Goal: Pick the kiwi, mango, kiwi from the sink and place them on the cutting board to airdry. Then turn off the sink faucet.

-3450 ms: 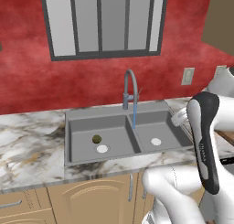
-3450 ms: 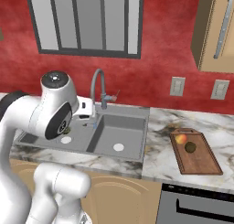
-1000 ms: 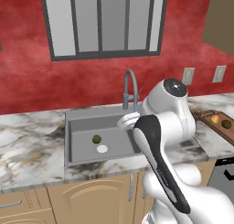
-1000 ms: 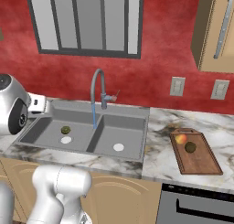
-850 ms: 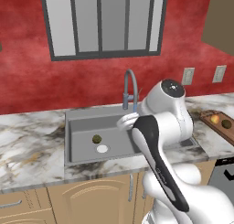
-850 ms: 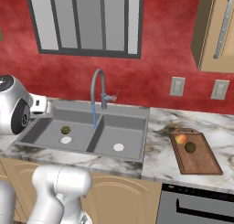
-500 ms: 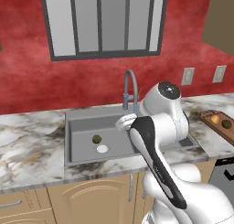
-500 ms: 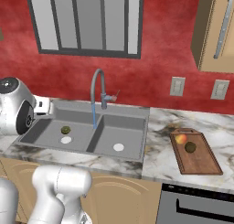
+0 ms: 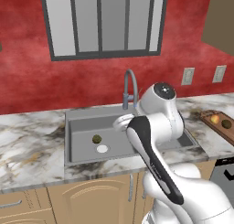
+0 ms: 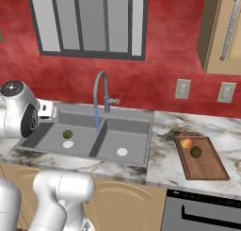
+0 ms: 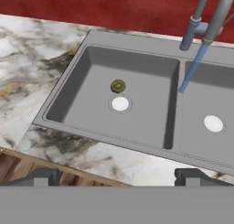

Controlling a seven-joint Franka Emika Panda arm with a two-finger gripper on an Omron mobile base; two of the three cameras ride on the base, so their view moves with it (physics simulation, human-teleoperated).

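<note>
Sink holds one kiwi; arm has swung further left.

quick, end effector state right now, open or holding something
End effector: open and empty, fingertips wide apart, above the grey double-basin sink; the small olive-green kiwi lies in the basin, not gripped.

Your arm folds sharply at the elbow, wrist pitched downward, and your gripper hangs with fingertips spread wide at six o'clock, holding nothing.
</note>
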